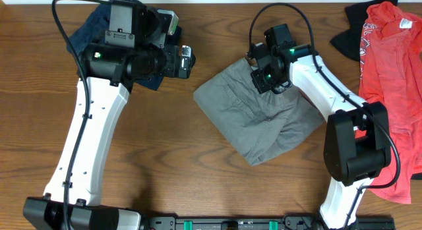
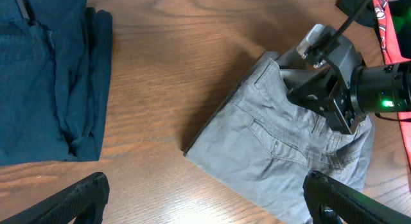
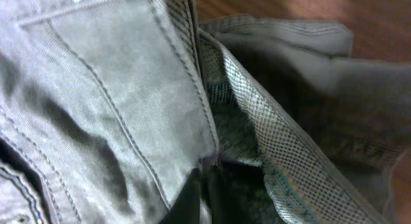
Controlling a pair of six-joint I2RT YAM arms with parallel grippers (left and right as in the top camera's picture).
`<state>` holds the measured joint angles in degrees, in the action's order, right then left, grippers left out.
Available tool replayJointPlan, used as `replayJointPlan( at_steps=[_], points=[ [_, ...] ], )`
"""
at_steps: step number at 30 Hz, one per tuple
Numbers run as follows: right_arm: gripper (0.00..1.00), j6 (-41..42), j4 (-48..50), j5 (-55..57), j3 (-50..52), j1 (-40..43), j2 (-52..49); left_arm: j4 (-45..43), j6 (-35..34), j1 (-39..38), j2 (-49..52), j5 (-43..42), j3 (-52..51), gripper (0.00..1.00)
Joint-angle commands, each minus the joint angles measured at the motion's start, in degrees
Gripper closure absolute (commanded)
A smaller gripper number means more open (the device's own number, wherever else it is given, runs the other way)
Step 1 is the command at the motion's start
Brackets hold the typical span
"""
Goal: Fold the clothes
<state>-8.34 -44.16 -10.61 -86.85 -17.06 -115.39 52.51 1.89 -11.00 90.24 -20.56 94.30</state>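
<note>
Clamping right tool on grey shorts waistband, hovering left tool spread apart beside folded navy garment.

A brown wooden table fills the overhead view from edge to edge, its darker grain running left to right in long streaks. At the middle of the near edge lies a black bar with small green clips. Light comes from above: shadows on the wood are soft, and the left wrist view shows a pale sheen on the near boards. The right wrist view shows blurred brown wood at far right.
</note>
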Motion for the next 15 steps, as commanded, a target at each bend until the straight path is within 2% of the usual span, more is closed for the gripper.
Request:
replayJointPlan(
  at_steps=[1,10,15],
  points=[
    [0.99,2.16,-1.9,-1.27,-1.9,0.68,1.46,-0.02,-0.04,0.07,0.76,0.74,-0.39,0.02],
    [0.99,7.89,-20.37,-2.19,-14.49,6.97,5.27,-0.02,-0.04,0.07,2.45,0.74,-0.39,0.02],
    [0.99,8.15,-24.63,-1.6,-14.64,12.17,5.22,0.11,-0.02,0.07,3.45,0.74,-0.39,0.02]
  ],
)
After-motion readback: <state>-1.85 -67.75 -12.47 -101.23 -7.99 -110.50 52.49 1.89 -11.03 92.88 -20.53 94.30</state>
